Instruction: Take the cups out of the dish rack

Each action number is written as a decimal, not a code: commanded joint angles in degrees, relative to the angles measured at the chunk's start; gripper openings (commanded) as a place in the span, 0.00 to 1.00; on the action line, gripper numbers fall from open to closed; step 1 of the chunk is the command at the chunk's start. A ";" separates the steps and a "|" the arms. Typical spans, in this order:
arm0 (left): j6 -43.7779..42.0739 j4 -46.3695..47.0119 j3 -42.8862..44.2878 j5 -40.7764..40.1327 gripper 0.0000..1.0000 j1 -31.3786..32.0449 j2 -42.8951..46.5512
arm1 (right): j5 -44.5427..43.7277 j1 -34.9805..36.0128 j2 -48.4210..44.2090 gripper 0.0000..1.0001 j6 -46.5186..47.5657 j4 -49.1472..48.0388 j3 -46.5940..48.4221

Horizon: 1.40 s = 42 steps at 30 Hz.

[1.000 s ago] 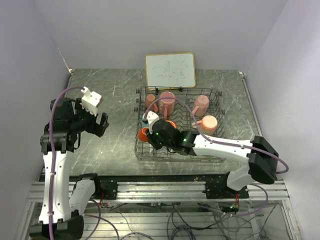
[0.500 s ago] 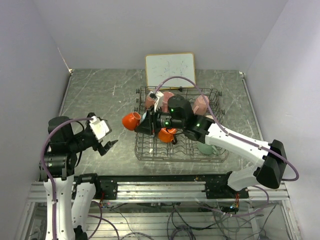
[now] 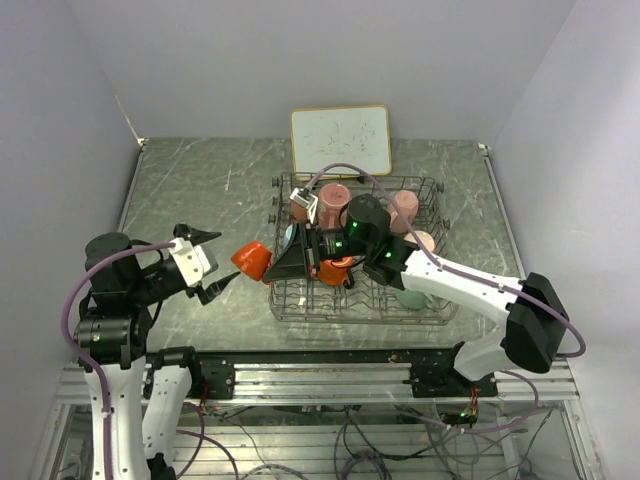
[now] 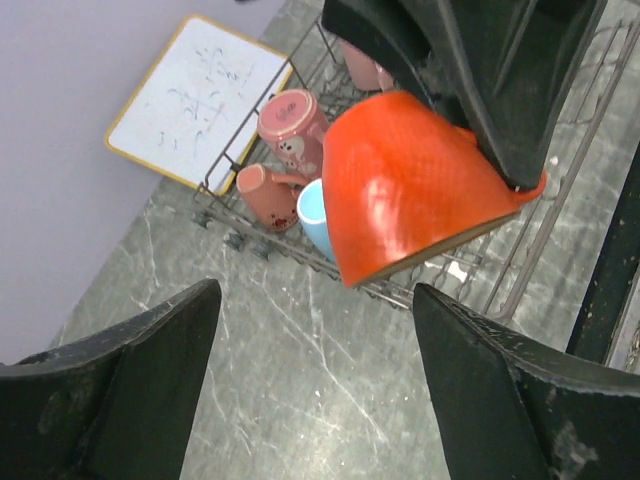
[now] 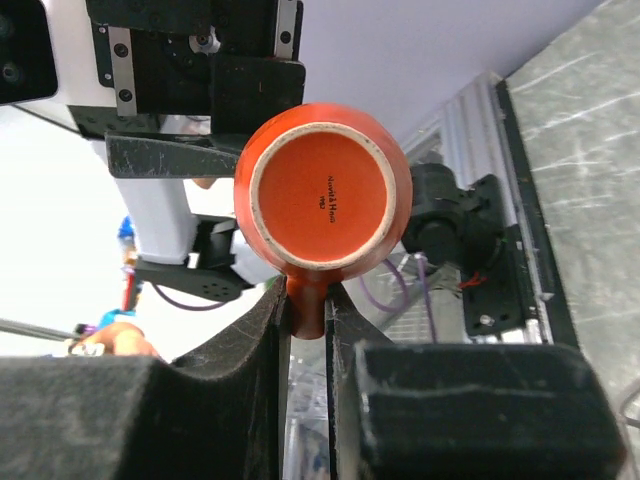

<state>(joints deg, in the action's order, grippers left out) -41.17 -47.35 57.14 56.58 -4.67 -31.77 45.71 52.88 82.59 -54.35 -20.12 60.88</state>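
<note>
The right gripper (image 5: 308, 300) pinches the orange mug (image 5: 322, 195) by its handle (mostly buried between the pads), with the base toward its own camera. The left gripper (image 4: 315, 370) gapes wide just ahead of the mug, apart from it. The right arm hides much of the dish rack (image 3: 360, 305) behind it.

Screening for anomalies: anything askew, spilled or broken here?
Nothing spilled or broken. One oddity: the orange mug hangs sideways in mid-air just outside the dish rack, pinched by its handle alone in the right gripper.
</note>
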 commanded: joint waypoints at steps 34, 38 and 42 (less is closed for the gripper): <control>22.05 7.81 7.37 -28.52 0.07 0.21 -17.13 | -16.01 -5.33 -1.55 1.00 -11.06 -0.24 -4.06; 25.27 4.20 15.41 -35.69 0.07 0.54 -32.04 | -26.04 -10.26 -6.48 1.00 1.75 22.10 0.23; 27.48 2.02 24.43 -43.97 0.07 4.75 -46.45 | -33.97 -12.77 -9.89 1.00 8.61 32.81 1.64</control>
<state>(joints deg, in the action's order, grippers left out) -17.72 -41.98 74.19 23.81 -3.68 -68.77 21.74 41.74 75.83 -57.80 -6.00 60.62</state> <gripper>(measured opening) 0.121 0.996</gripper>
